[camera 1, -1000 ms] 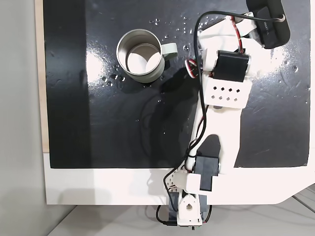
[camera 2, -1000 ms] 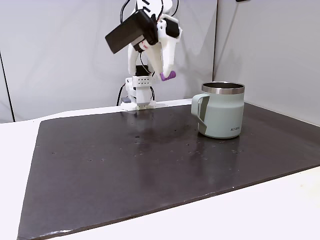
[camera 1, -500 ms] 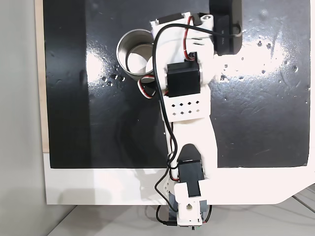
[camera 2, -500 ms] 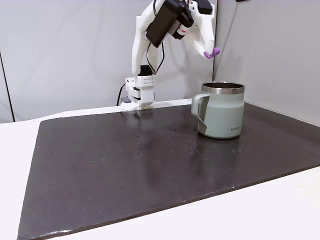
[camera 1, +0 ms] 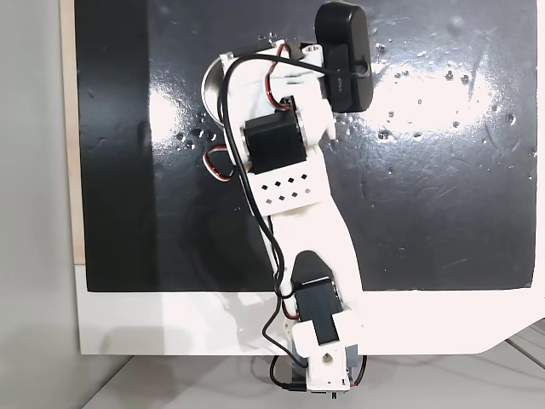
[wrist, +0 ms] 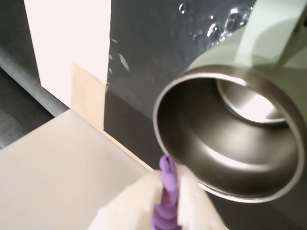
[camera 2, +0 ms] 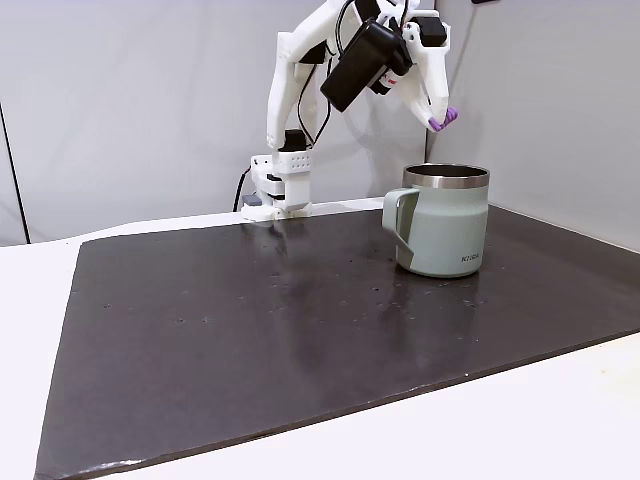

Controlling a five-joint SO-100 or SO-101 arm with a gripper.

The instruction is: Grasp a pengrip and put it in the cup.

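gripper [camera 2: 443,119] clamps ribbed soft purple pengrip [wrist: 166,199] | above cup [camera 2: 446,222] rim: matte grey-green, shiny steel inside | mat [camera 2: 300,330] far-right corner

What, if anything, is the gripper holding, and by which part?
The gripper holds the purple pengrip by its lower length; one end sticks out beyond the fingertips.

arm [camera 1: 294,213]: white printed plastic links; black servo blocks at the joints; one link perforated with two rows of small diamond holes; black, red and white cables looping alongside; black oblong camera housing [camera 1: 343,55] at its 12 o'clock end; gripper [wrist: 169,191] fingers white.
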